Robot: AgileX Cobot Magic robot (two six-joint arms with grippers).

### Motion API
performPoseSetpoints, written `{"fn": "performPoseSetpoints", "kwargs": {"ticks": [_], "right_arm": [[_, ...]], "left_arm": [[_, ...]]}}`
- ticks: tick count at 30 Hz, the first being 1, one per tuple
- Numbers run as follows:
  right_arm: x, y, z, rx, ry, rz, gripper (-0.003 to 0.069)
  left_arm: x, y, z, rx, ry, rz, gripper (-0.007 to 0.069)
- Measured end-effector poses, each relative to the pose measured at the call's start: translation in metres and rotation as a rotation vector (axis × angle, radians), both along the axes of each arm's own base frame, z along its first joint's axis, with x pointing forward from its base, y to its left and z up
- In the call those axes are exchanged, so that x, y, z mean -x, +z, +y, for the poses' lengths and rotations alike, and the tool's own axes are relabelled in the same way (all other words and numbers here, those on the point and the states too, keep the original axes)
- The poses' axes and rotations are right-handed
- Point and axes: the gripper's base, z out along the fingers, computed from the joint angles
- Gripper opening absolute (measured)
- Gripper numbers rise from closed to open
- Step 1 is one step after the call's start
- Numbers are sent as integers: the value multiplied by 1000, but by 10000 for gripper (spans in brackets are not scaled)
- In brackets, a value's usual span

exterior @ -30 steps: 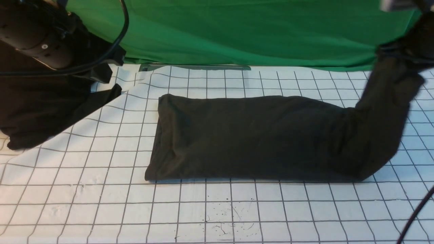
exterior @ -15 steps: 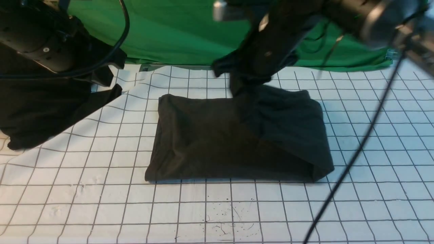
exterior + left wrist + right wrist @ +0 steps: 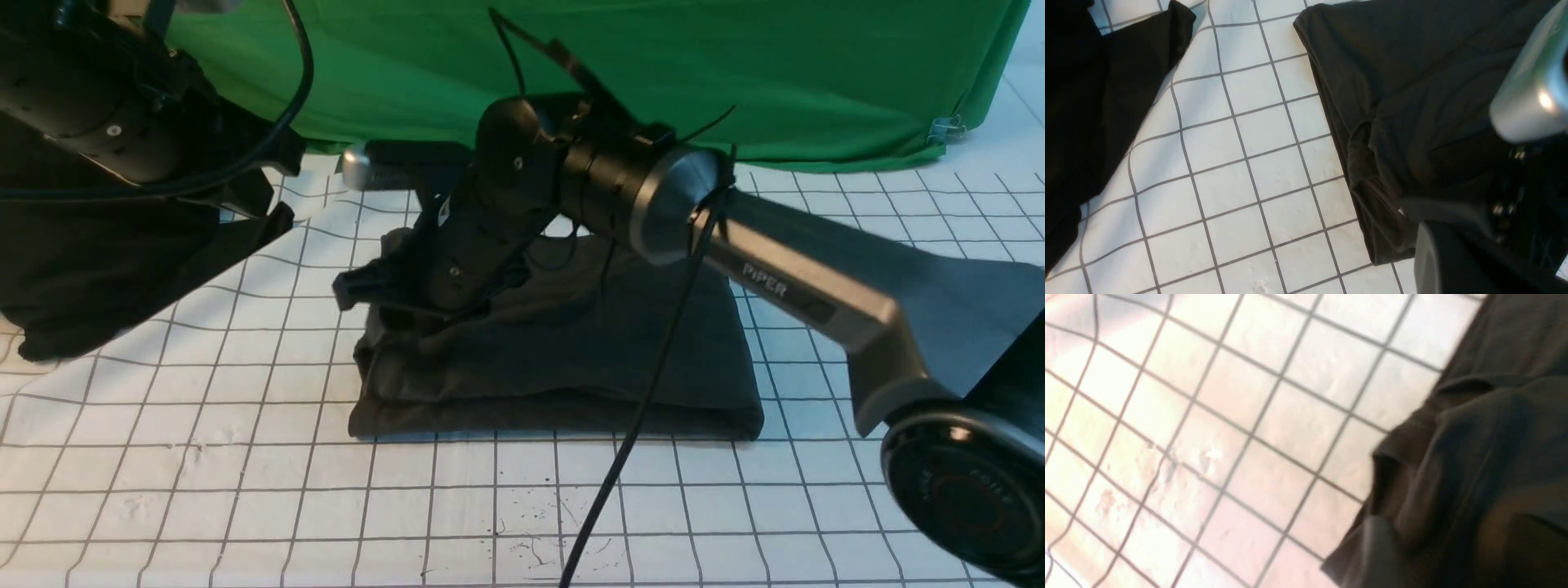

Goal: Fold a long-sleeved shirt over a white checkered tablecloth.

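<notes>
Along the bottom of the front view lay the white checkered tablecloth (image 3: 245, 490), bare there but for a scatter of small ink specks (image 3: 555, 523) at lower centre. At the lower right corner sat the round dark joint of the right arm (image 3: 816, 286), whose grey link ran up and left across the frame, a black cable (image 3: 645, 392) hanging from it.

In the middle of the frame the long-sleeved shirt (image 3: 571, 367) lay on the tablecloth, folded into a thick dark bundle with stacked layers showing at its near edge. The right gripper (image 3: 384, 314) was down at the bundle's left end, touching the fabric; whether its fingers were apart or clamped on the cloth could not be told.

At the left edge a heap of black cloth (image 3: 98, 278) rested on the tablecloth, well apart from the shirt. Above it, at upper left, hung the left arm (image 3: 90, 106); its gripper was shut. Across the top stretched the green backdrop (image 3: 653, 73).
</notes>
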Motion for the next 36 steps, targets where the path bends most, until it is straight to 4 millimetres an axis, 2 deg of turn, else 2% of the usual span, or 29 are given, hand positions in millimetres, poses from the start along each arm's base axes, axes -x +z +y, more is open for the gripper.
{"fn": "performPoseSetpoints", "kwargs": {"ticks": [1, 2, 4, 5, 6, 8, 9, 11, 12, 13, 14, 15, 16, 17, 19, 20, 21, 22, 23, 24, 26, 27, 31, 32, 36], "right_arm": [[2, 1, 1, 5, 23, -10, 497], [2, 4, 0, 12, 53, -32, 529], [1, 11, -3, 24, 93, -65, 549], [-1, 26, -11, 56, 137, -112, 557], [-1, 27, -12, 65, 142, -116, 555], [-9, 57, -40, 174, 167, -198, 497], [-14, 73, -59, 253, 161, -239, 418], [-23, 90, -89, 352, 122, -278, 308], [-29, 102, -112, 396, 80, -294, 179], [-34, 109, -131, 413, 44, -296, 106], [-36, 111, -138, 417, 32, -293, 96], [-39, 116, -166, 417, -17, -262, 32], [-39, 116, -178, 407, -36, -239, 22], [-36, 114, -194, 387, -58, -188, 8], [-28, 106, -211, 347, -67, -106, -1], [-27, 107, -213, 341, -68, -101, -1], [-19, 92, -219, 304, -48, -26, -3], [-18, 91, -219, 300, -46, -23, -3], [-14, 73, -218, 270, -28, 18, -3], [-13, 64, -216, 258, -26, 30, -3], [-11, 53, -213, 248, -24, 44, -3], [-11, 45, -211, 246, -24, 48, -3], [-6, 6, -206, 275, 5, 122, -3], [-3, -9, -208, 297, 13, 159, -3], [7, -44, -217, 346, 3, 223, -3]], "left_arm": [[0, 0, 0, 0, 0, 0, -6], [0, 0, 0, 0, 0, 0, -6], [0, 0, 0, 0, 0, 0, -6], [0, 0, 0, 0, 0, 0, -6], [0, 0, 0, 0, 0, 0, -6], [0, 0, -1, 7, 0, 1, -6], [0, 0, -2, 23, 0, 4, -6], [-1, -1, -4, 42, -5, 10, -6], [-2, -3, -6, 59, -14, 18, -6], [-4, -6, -9, 71, -25, 29, -6], [-5, -8, -10, 75, -27, 34, -6], [-9, -16, -18, 77, -51, 61, -6], [-11, -20, -21, 76, -57, 73, -6], [-15, -31, -32, 72, -86, 103, -6], [-21, -46, -49, 71, -124, 134, -6], [-21, -47, -53, 71, -133, 136, -6], [-26, -60, -68, 84, -154, 151, -6], [-27, -64, -73, 89, -164, 154, -6], [-31, -80, -91, 112, -184, 179, -6], [-33, -89, -98, 117, -191, 193, -6], [-36, -98, -103, 117, -194, 208, -6], [-39, -110, -108, 111, -197, 229, -6], [-48, -148, -112, 66, -197, 308, -6], [-50, -158, -111, 37, -203, 331, -6], [-52, -170, -107, -35, -204, 355, -4]]}}
